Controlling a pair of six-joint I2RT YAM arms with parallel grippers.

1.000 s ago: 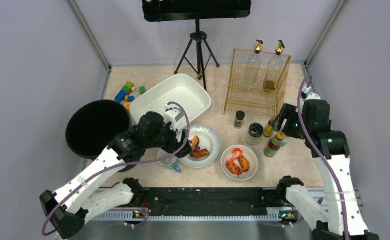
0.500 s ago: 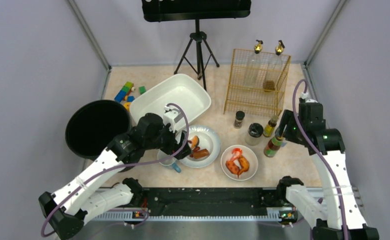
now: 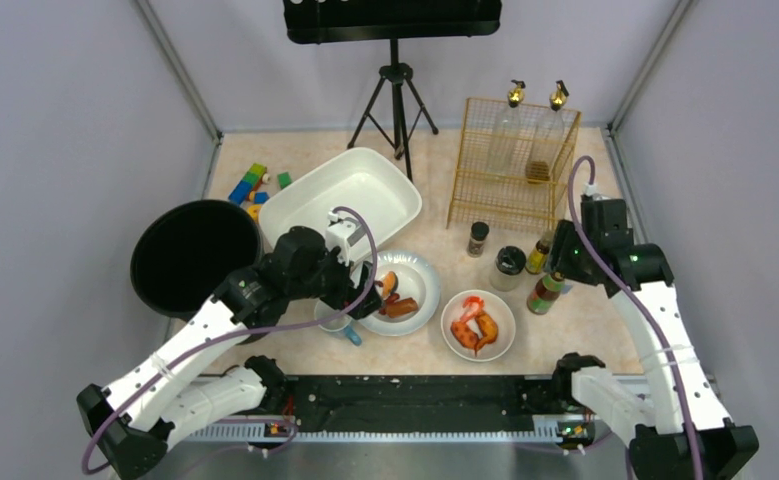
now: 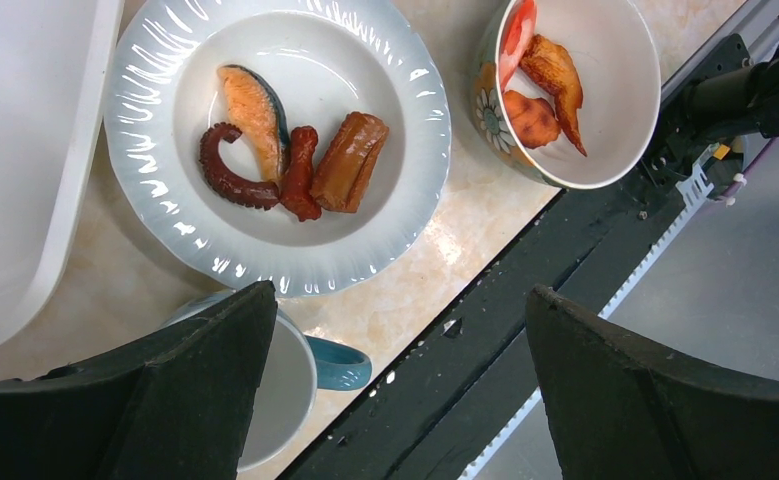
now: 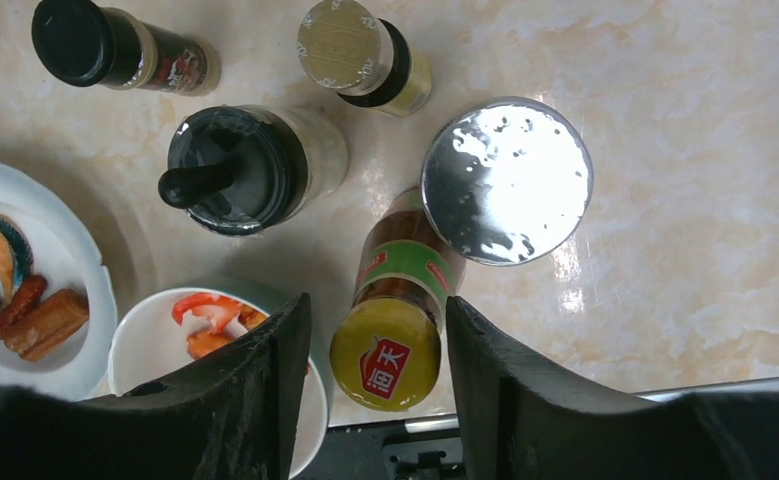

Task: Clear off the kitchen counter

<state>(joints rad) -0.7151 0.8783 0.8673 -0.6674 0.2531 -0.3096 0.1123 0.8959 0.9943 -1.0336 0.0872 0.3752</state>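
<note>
The kitchen counter [image 3: 585, 330] carries dishes and bottles. A brown sauce bottle [image 5: 385, 352] with a yellow cap and a green label stands near the front right. My right gripper [image 5: 377, 305] hangs over it, one finger on each side of the cap with a thin gap on both sides, so it is open. My left gripper [image 4: 400, 295] is wide open and holds nothing. It hovers over a white mug with a blue handle [image 4: 285, 370] and the near rim of a white plate [image 4: 405, 190] of octopus, salmon and sausage.
A bowl [image 3: 505, 345] of fried pieces sits between the plate and the sauce bottle. Around the bottle stand a silver-lidded can [image 5: 506, 178], a black-topped jar [image 5: 235, 165] and two small bottles [image 5: 360, 50]. Behind are a white tub [image 3: 340, 195], black bin [image 3: 193, 255], wire rack [image 3: 510, 160], tripod [image 3: 397, 100] and toy blocks [image 3: 253, 185].
My right arm has come down over the sauce bottle, and its jaws have narrowed around the cap. The left arm has not moved.
</note>
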